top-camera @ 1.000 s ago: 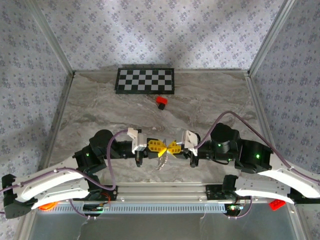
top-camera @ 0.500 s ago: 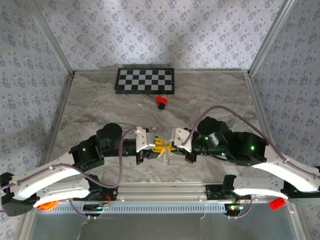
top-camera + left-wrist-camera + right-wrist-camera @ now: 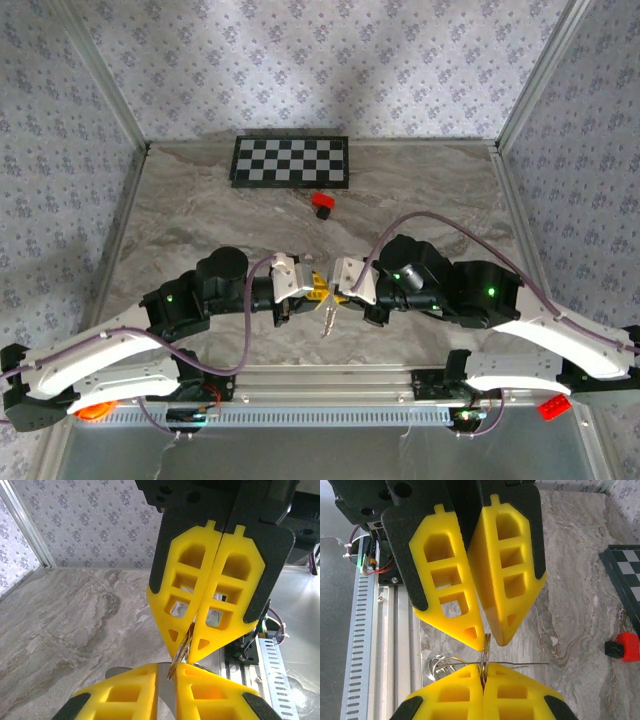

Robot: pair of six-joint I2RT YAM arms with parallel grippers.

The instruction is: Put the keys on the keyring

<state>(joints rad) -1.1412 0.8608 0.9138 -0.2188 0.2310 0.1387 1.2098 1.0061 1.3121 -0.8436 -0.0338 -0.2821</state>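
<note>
1. Low in the centre of the top view, the left arm's yellow-fingered tool (image 3: 316, 290) and the right arm's matching yellow tool (image 3: 339, 296) meet tip to tip.
2. The right tool is clamped tight on the silvery metal keyring (image 3: 328, 318), whose loose loops dangle below the tips.
3. The left tool's fingers stand a sliver apart around the ring's rim; whether they pinch it I cannot tell.
4. Open grey marbled desk (image 3: 430, 200) stretches left, right and above the tools.
5. A checkered board (image 3: 291, 161) sits at the far edge, upper centre, with a small red block (image 3: 322, 203) just below its lower right corner.
6. An aluminium rail (image 3: 330, 378) along the near edge lies close under the tools.
</note>
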